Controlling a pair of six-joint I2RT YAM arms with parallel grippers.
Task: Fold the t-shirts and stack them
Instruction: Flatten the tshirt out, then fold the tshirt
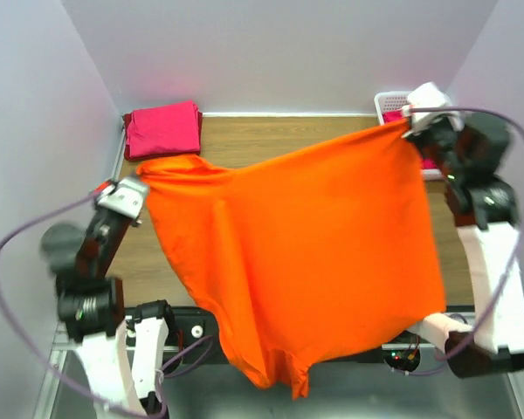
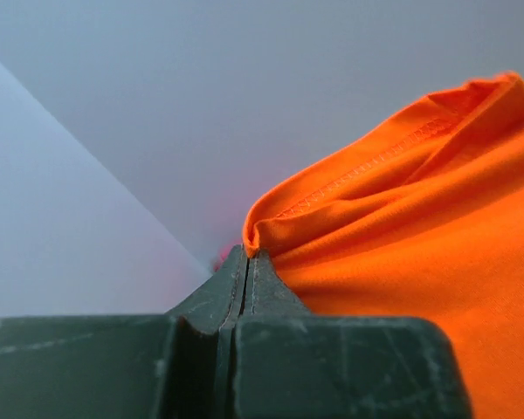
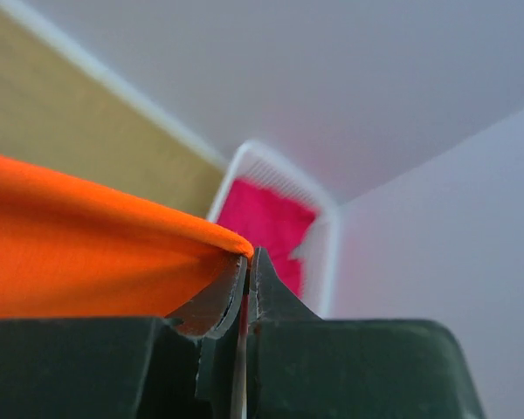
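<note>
The orange t-shirt (image 1: 306, 253) hangs spread in the air between both arms, its lower end drooping past the table's near edge. My left gripper (image 1: 141, 182) is shut on its left corner, where the stitched hem shows in the left wrist view (image 2: 375, 166). My right gripper (image 1: 410, 122) is shut on its right corner, seen in the right wrist view (image 3: 113, 236). A folded magenta-pink t-shirt (image 1: 164, 128) lies at the table's back left. More pink cloth (image 3: 266, 223) lies in the basket.
A white lattice basket (image 1: 389, 103) stands at the back right, partly behind the right arm; it also shows in the right wrist view (image 3: 327, 253). The wooden table (image 1: 271, 135) shows bare behind the shirt. Grey walls close the sides and back.
</note>
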